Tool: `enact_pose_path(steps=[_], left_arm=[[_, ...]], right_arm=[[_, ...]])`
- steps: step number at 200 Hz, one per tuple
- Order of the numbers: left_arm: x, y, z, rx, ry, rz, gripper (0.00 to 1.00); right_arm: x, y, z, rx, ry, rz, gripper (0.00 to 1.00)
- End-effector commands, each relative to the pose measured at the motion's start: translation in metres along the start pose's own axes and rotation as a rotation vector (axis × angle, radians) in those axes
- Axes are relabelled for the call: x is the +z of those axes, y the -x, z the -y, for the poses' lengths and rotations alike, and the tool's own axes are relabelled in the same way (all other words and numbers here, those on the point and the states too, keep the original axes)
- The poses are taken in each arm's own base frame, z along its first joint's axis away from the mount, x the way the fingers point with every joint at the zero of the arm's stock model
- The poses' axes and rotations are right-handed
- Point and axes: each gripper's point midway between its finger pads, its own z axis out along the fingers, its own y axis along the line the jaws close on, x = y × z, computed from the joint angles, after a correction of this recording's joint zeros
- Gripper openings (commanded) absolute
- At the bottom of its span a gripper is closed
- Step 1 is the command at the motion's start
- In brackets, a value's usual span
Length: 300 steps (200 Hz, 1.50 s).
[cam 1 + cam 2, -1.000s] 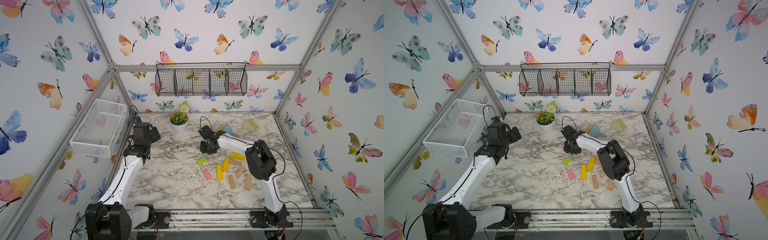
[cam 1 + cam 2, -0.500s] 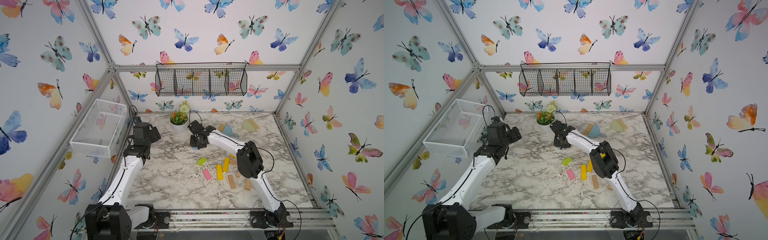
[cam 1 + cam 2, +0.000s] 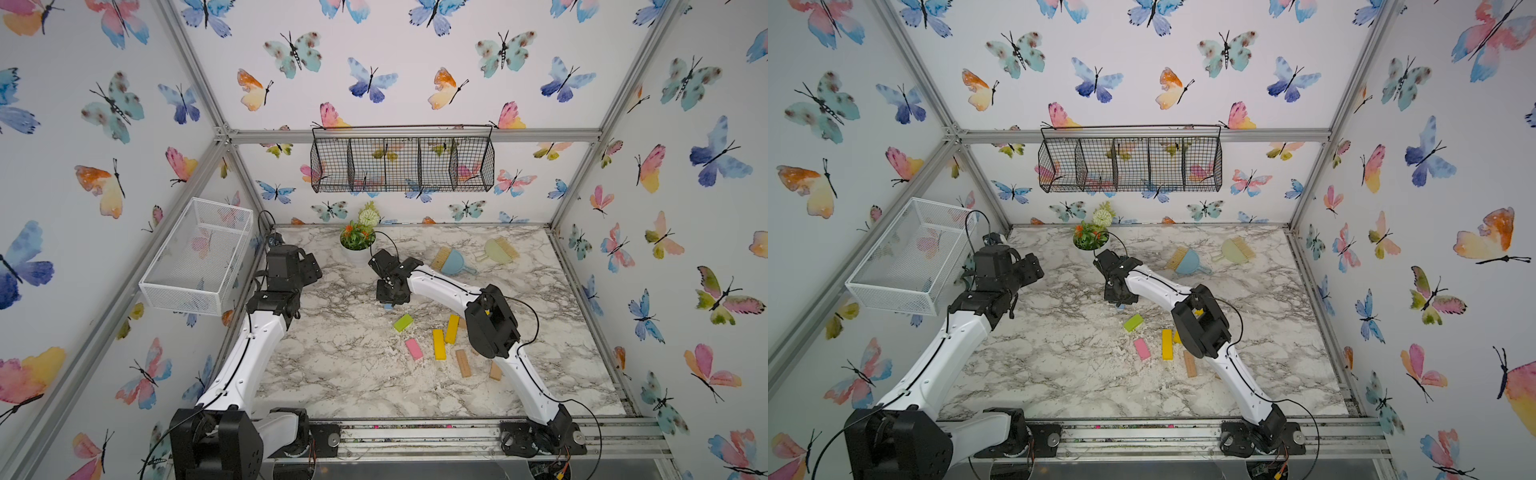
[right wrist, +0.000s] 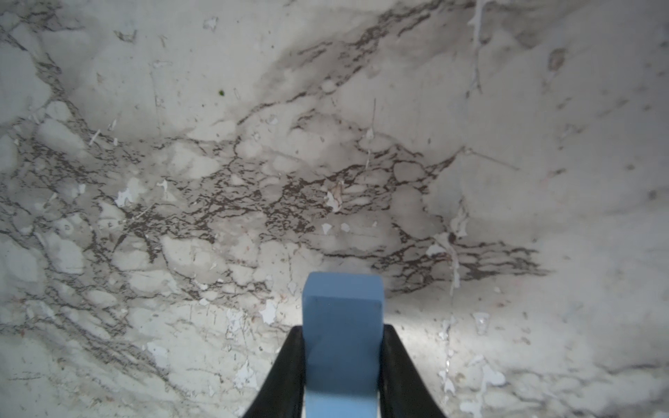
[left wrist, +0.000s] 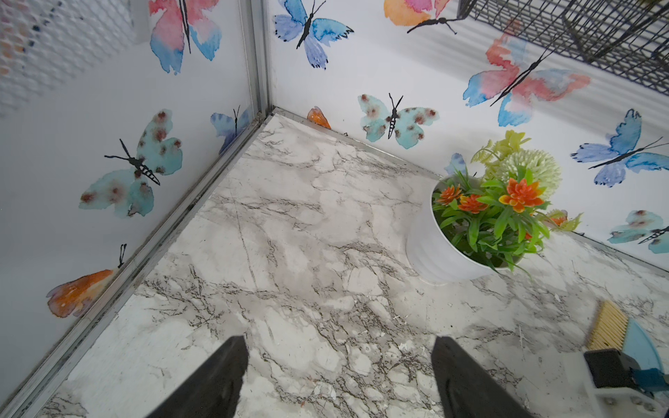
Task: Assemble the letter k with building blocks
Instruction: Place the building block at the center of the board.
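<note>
The left claw (image 5: 338,376) hangs wide apart over the marble tabletop (image 5: 289,224) near a potted plant (image 5: 488,224), while the right claw (image 4: 342,362) clamps a blue block (image 4: 342,318) above mid-tabletop; a green block (image 3: 403,322), pink block (image 3: 414,349), yellow blocks (image 3: 439,344) and tan blocks (image 3: 463,363) lie scattered to its right.

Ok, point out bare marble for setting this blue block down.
Free: the marble between the left arm and the green block and pink block, down to the front rail. Crowded: yellow blocks and tan blocks beside the right arm.
</note>
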Motion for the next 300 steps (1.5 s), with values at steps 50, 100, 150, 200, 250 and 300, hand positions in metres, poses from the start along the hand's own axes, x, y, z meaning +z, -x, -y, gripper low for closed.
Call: enact_pose_path(steps=[50,100,150,200,250,300], left_arm=[[-0.002,0.003,0.005,-0.011,-0.026,0.007,0.83],[-0.001,0.002,0.005,-0.011,-0.027,0.004,0.83],[-0.001,0.001,0.006,-0.01,-0.031,0.0,0.83],[-0.001,0.001,0.006,-0.007,-0.034,-0.001,0.83],[-0.001,0.001,0.006,-0.007,-0.032,0.001,0.83],[-0.001,0.001,0.006,-0.008,-0.03,0.001,0.83]], right_arm=[[0.021,-0.008,0.011,0.002,-0.058,-0.021,0.01],[0.024,-0.008,0.015,0.009,-0.075,-0.018,0.07],[0.027,-0.012,0.014,0.04,-0.064,-0.026,0.18],[0.027,-0.011,0.009,0.055,-0.034,-0.021,0.3],[0.027,-0.009,0.01,0.052,-0.034,-0.016,0.34],[0.025,-0.008,0.014,0.032,-0.053,-0.006,0.39]])
